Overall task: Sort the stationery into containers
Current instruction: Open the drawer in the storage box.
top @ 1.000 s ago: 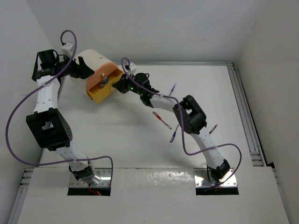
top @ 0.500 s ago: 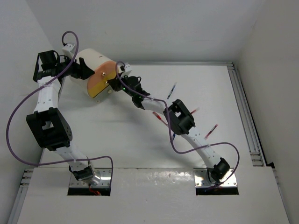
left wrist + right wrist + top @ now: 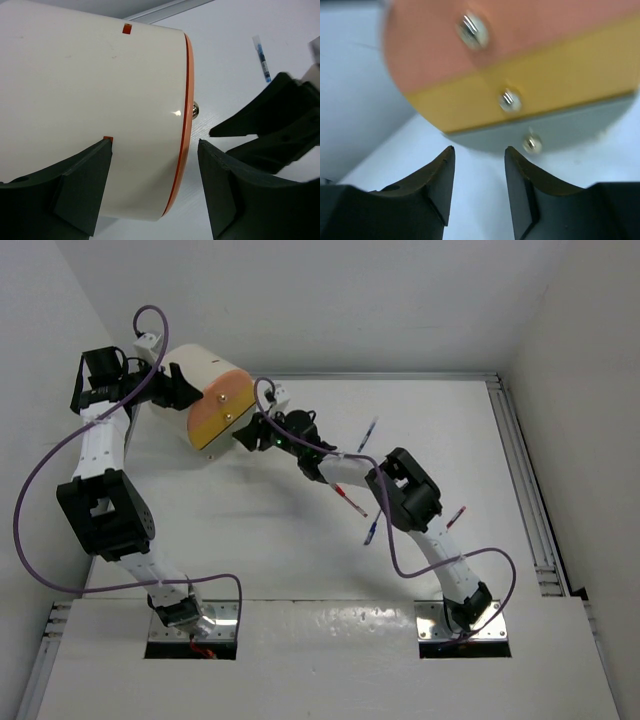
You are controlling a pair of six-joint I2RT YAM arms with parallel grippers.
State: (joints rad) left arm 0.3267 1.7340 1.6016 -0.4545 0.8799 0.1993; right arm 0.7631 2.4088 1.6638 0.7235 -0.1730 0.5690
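The bucket (image 3: 200, 390) lies tipped on its side at the far left of the surface (image 3: 470, 440), its round orange face with the yellow band turned toward the right arm. The left gripper (image 3: 177, 390) sits against the bucket's cream wall at the rim of that face. In the left wrist view its fingers (image 3: 80, 185) stand wide apart, one lying over the wall and the other past the orange rim. Whether they clamp the bucket (image 3: 100, 85) cannot be told.

The right gripper (image 3: 248, 432) hangs just beside the bucket's face. Its own camera shows the fingers (image 3: 432, 187) a little apart with nothing between them, pointing at the lower yellow band, and three screws (image 3: 510, 100) show on the bucket (image 3: 560, 65).

All the pens lie outside the bucket, on the side its face looks toward:
- The nearest blue pen (image 3: 370, 432) lies beyond the right gripper, also seen past the rim from the left wrist (image 3: 261, 57).
- A red pen (image 3: 347, 497) lies farther off, partly under the right arm.
- A second blue pen (image 3: 371, 531) lies just past that red one.
- The far red pen (image 3: 456, 516) lies farthest from the bucket, well apart from the rest.
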